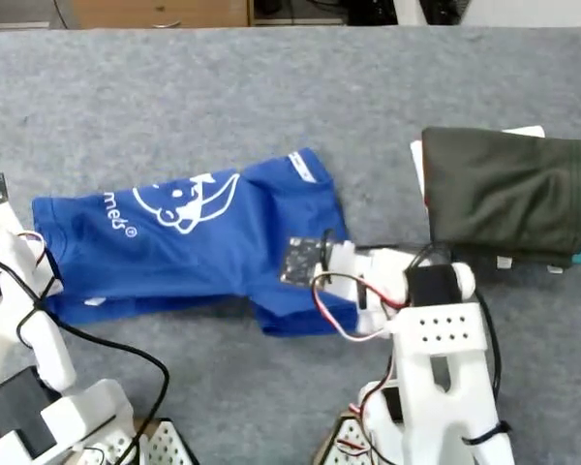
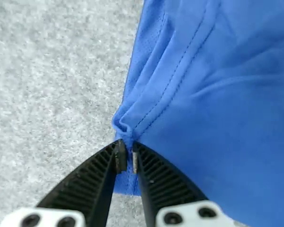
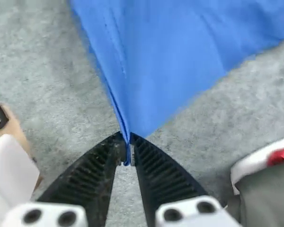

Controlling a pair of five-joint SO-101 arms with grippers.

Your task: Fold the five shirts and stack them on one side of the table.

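1. The blue shirt [image 1: 189, 242] lies flat on the grey table [image 1: 174, 107], left of centre. It bears a white printed graphic on its upper face and a small white label at its far right corner.
2. The cloth is creased. Stitched seams run along the edge seen in the left wrist view, and a flap juts out at the near right corner.
3. Its long axis runs left to right across the table, with the right end tilted slightly toward the far side.
4. The left gripper [image 2: 125, 161] has its fingers clamped together on a bunched fold at the shirt's left edge.
5. The right gripper [image 3: 128, 156] has its fingers pinched on a thin doubled edge of the shirt at its right end.
6. A stack [image 1: 508, 194] of folded shirts sits at the table's right edge, well apart from the blue shirt. A dark olive one is on top, with white and teal edges showing beneath it.
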